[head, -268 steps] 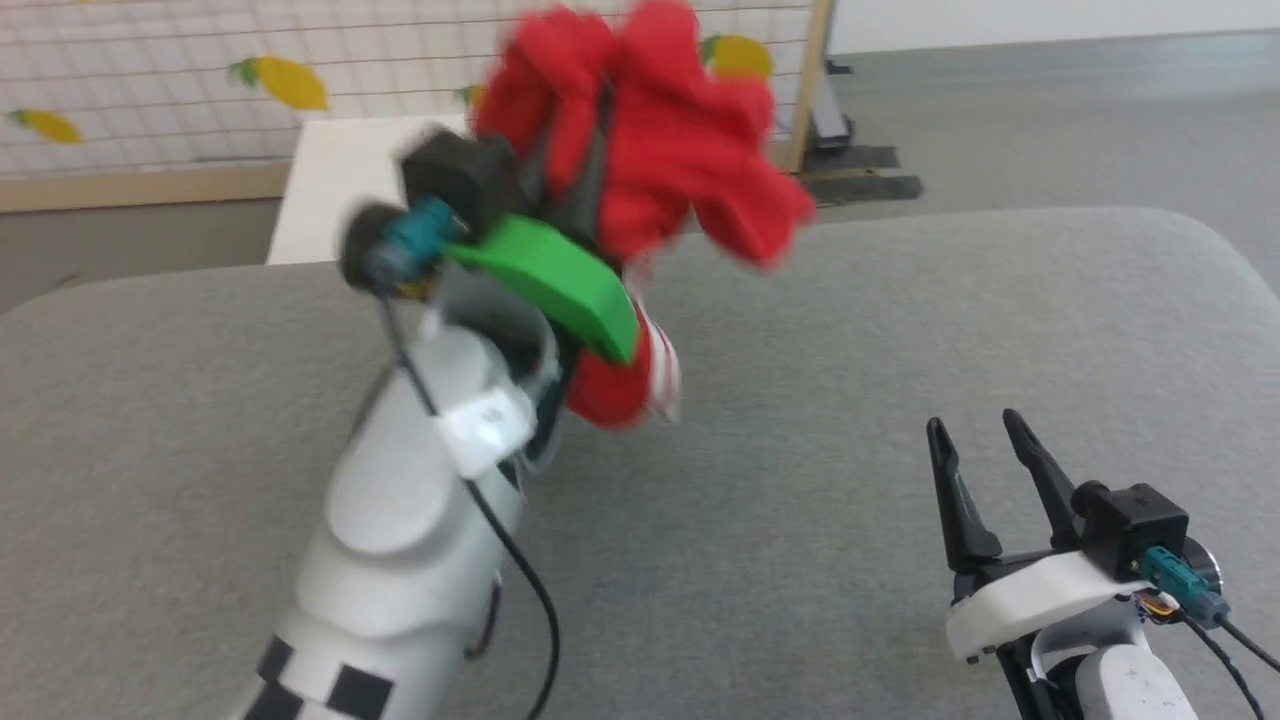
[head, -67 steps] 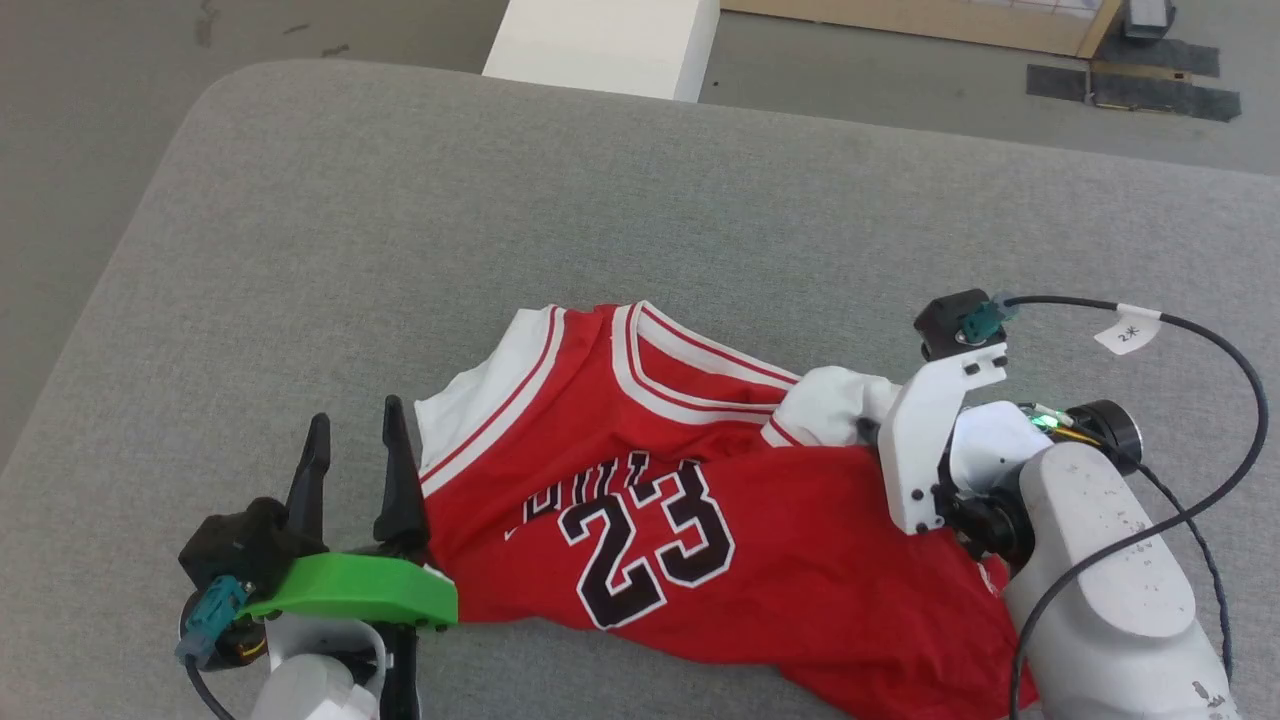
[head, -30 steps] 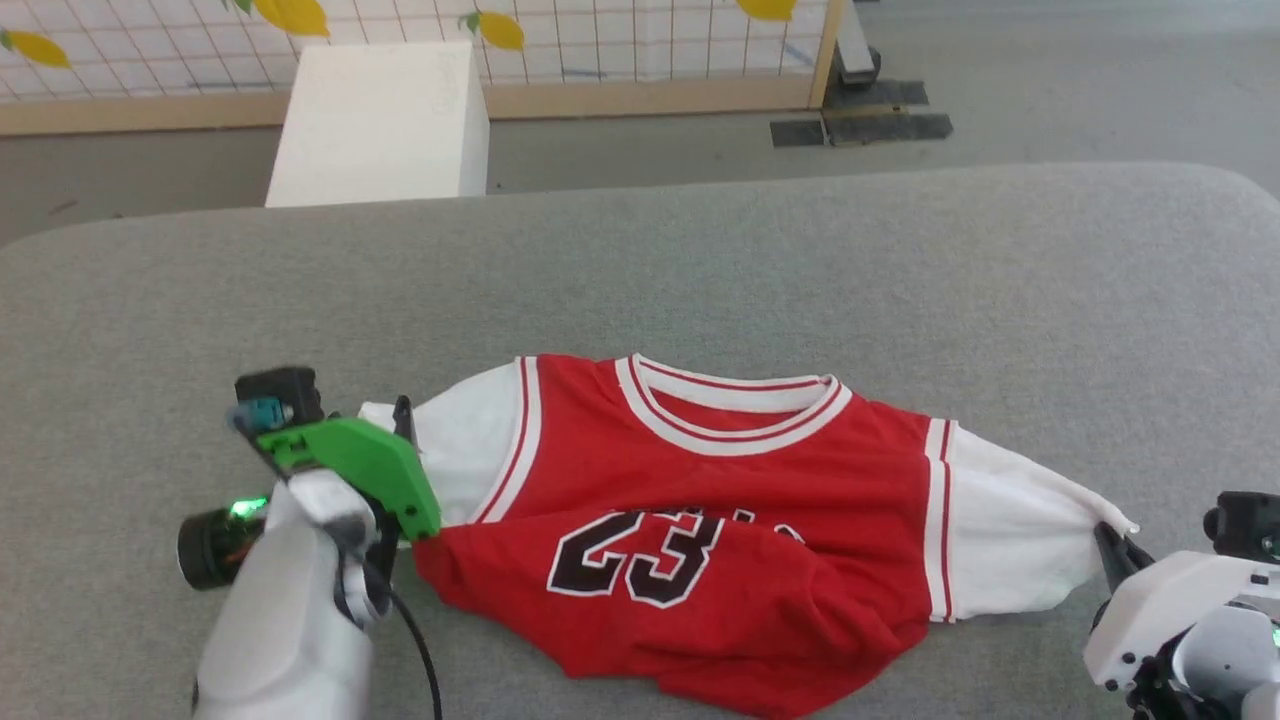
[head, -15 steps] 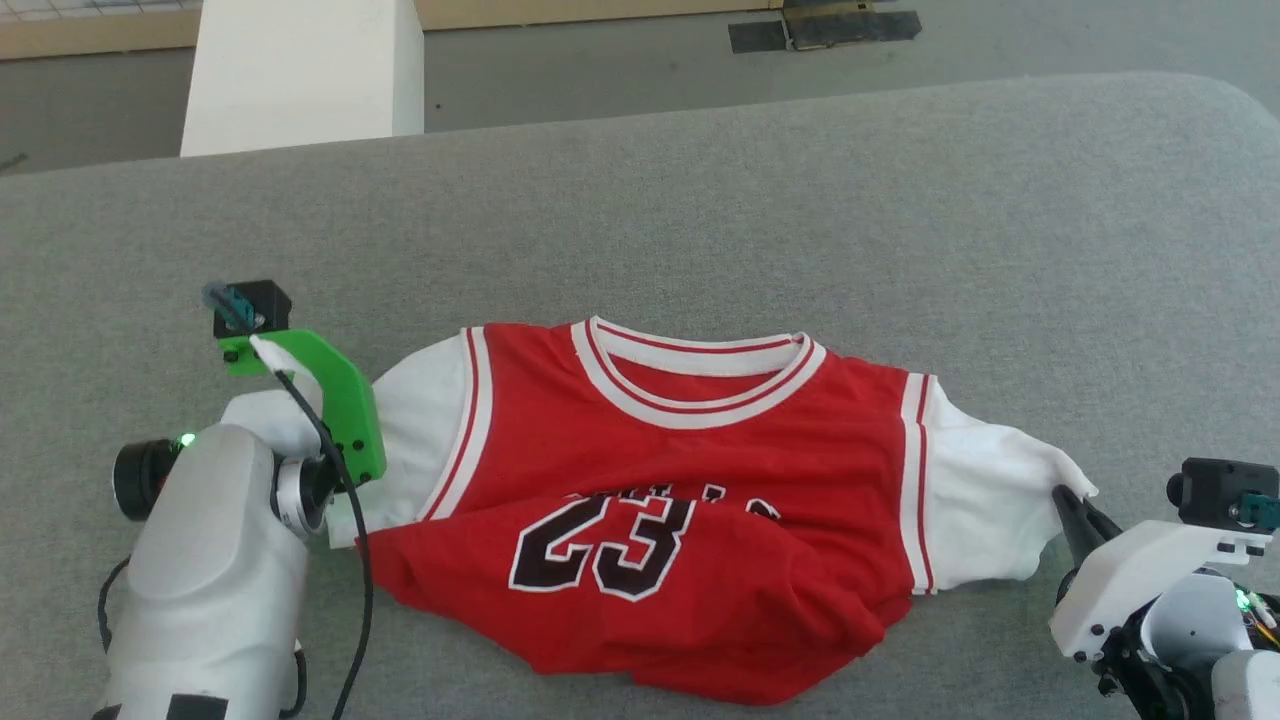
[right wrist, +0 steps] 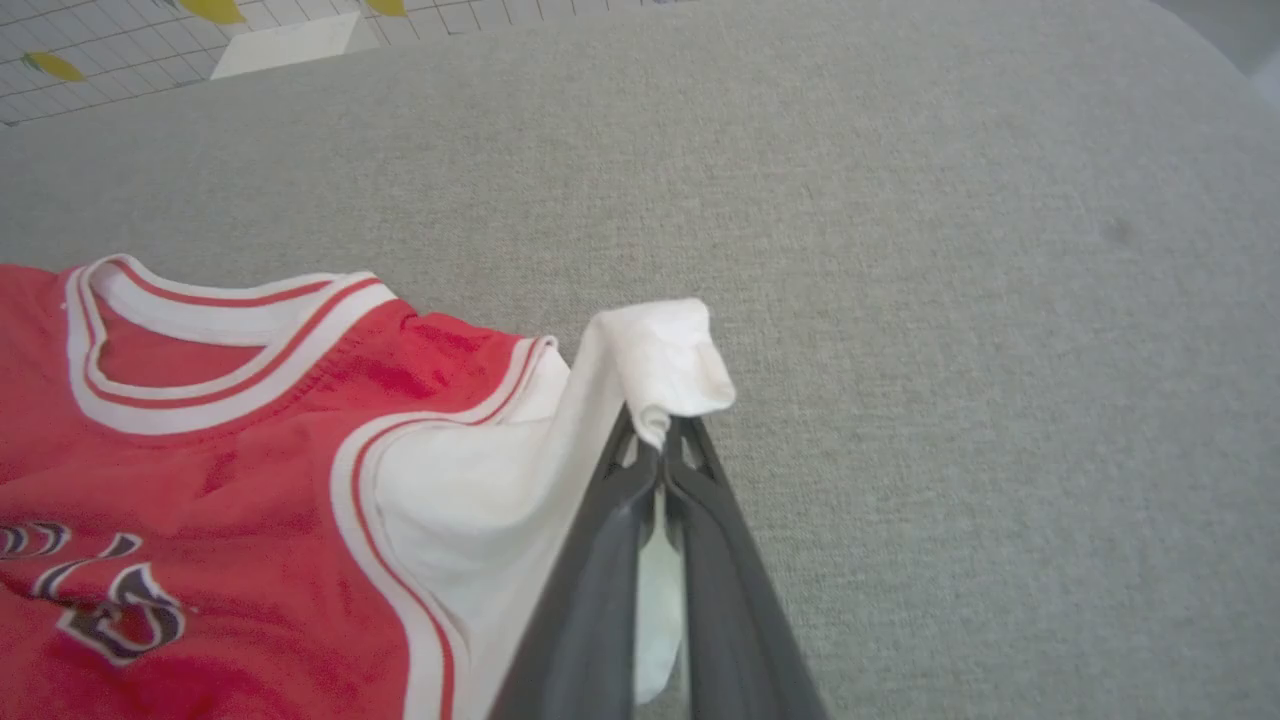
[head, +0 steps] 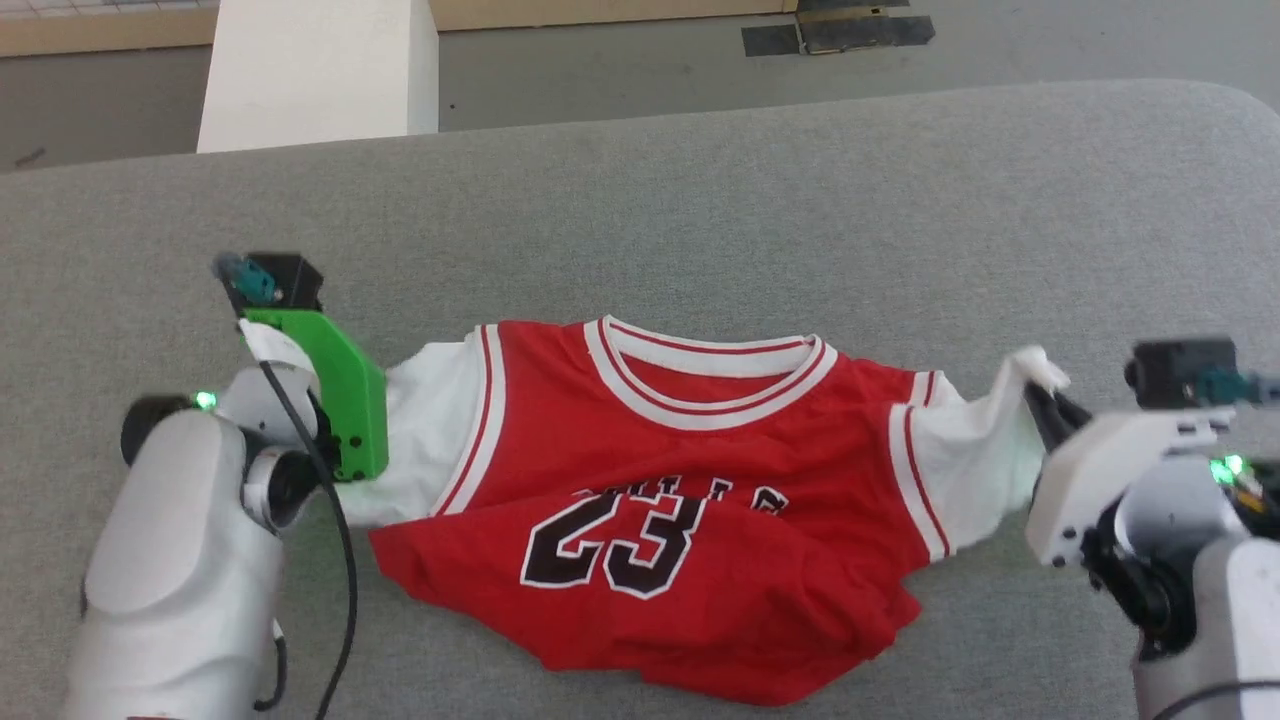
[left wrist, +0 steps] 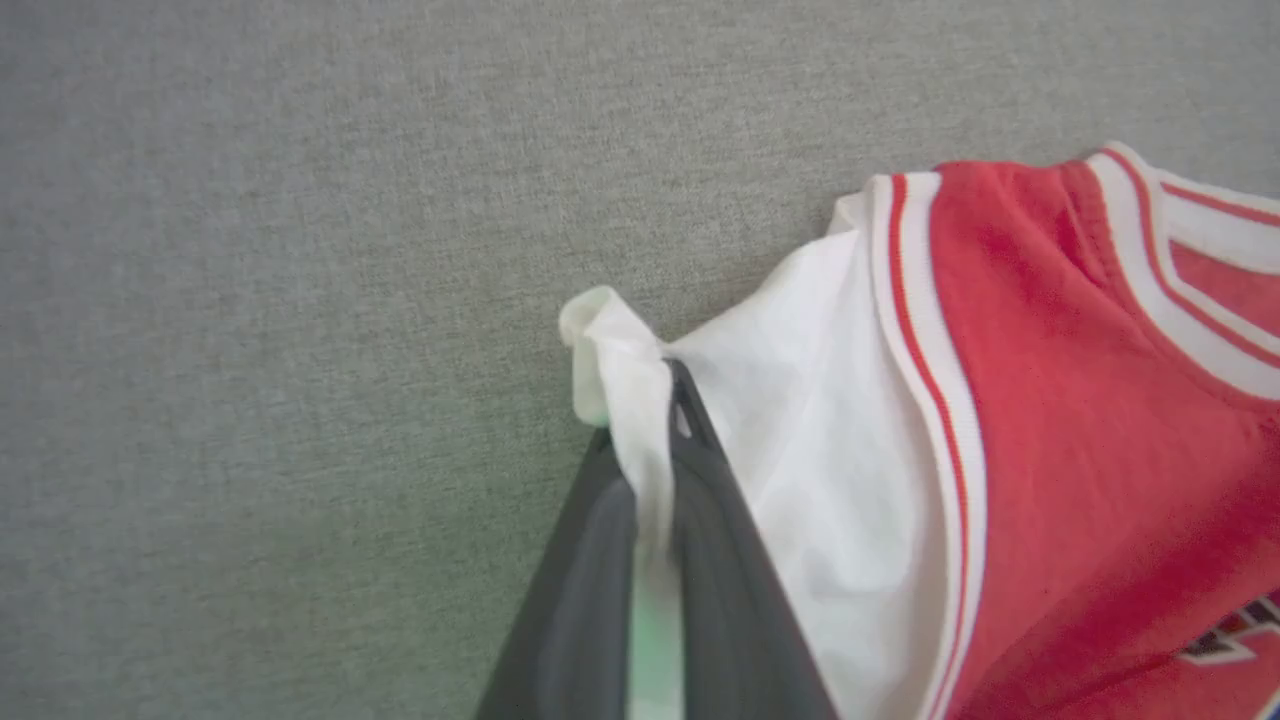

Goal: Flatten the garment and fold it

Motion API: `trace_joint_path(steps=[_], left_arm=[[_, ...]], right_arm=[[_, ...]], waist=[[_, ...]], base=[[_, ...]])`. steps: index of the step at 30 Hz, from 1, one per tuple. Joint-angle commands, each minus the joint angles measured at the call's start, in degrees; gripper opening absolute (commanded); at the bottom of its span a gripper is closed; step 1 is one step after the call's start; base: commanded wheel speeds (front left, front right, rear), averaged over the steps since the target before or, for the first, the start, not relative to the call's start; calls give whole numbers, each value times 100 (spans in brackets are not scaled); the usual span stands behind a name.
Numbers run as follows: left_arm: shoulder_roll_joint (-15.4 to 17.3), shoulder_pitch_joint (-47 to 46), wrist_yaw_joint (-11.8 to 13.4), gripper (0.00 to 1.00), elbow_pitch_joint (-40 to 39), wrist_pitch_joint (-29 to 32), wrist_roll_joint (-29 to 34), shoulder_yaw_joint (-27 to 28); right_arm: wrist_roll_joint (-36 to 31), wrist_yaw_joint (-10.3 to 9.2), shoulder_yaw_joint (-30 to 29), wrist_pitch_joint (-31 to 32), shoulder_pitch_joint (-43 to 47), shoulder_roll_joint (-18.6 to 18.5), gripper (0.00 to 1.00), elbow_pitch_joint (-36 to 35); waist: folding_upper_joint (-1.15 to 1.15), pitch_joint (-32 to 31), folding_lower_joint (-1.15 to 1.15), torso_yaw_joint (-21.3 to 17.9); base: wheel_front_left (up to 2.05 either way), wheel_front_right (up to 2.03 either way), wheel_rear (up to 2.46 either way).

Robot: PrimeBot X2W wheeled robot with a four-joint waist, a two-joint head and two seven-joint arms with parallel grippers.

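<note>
The left arm [head: 170, 560] is reaching in from the left of the garment [head: 690, 450]. Its wrist is turned so that its green camera bracket [head: 345, 390] is standing over the white left sleeve [head: 430, 430]. The left gripper [left wrist: 668, 410] is pinching shut on that sleeve's cuff, and a fold of white cloth is curling up past the fingertips.

The garment is lying chest-up with its collar [head: 705, 375] toward the far side. Its red lower half is sitting rumpled and folded over below the number 23 [head: 610, 545].

To the garment's right, the right arm [head: 1165, 500] is angling in. The right gripper [right wrist: 662, 440] is clamping tight on the tip of the white right sleeve [head: 970, 450] and seems to be holding it raised off the grey padded surface [head: 700, 200].

Bare grey surface is stretching all around the garment, widest beyond the collar. Past that far edge, beyond the garment's left shoulder, a white block [head: 320, 70] is standing on the floor [head: 600, 60].
</note>
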Motion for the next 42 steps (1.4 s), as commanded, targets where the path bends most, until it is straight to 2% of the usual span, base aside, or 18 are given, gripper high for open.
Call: trace_joint_path(steps=[1, 8, 13, 17, 22, 30, 35, 42], left_arm=[[169, -32, -50, 0, -200, -79, -30, -20], [736, -683, -92, 0, -986, -533, 125, 39], [889, -1519, 193, 0, -1228, -1261, 451, 265], [995, -2251, 450, 0, -1327, -2024, 793, 400], [957, -3095, 747, 0, -1191, -2942, 965, 602], [787, -4103, 1018, 0, -905, -4299, 907, 908], [659, -3932, 836, 0, -633, -4594, 709, 889], [482, -2640, 383, 0, 0, -4479, 391, 681]], right_arm=[[-108, -9, 118, 145, -264, -169, 0, -85], [-172, -9, 820, 771, -1681, -1102, 0, -40], [-167, -9, 1252, 871, -3122, -1595, 0, 345], [-196, -9, 1381, 639, -4296, -1653, 0, 774], [-448, -9, 1492, 116, -5561, -1620, 0, 1276], [-1013, -9, 1199, -1144, -7074, -1384, 0, 1763], [-1007, -9, 1003, -1605, -7110, -1262, 0, 2074], [-364, -9, 1209, -1726, -5611, -1320, 0, 2336]], waist=[[0, 60, 0, 31], [0, 433, 0, 118], [0, 844, 0, 155], [0, 1134, 0, 201], [0, 1396, 0, 282], [0, 1509, 0, 440], [0, 1387, 0, 509], [0, 1048, 0, 501]], base=[[0, 0, 0], [0, 0, 0], [0, 0, 0], [0, 0, 0], [0, 0, 0], [0, 0, 0], [0, 0, 0], [0, 0, 0]])
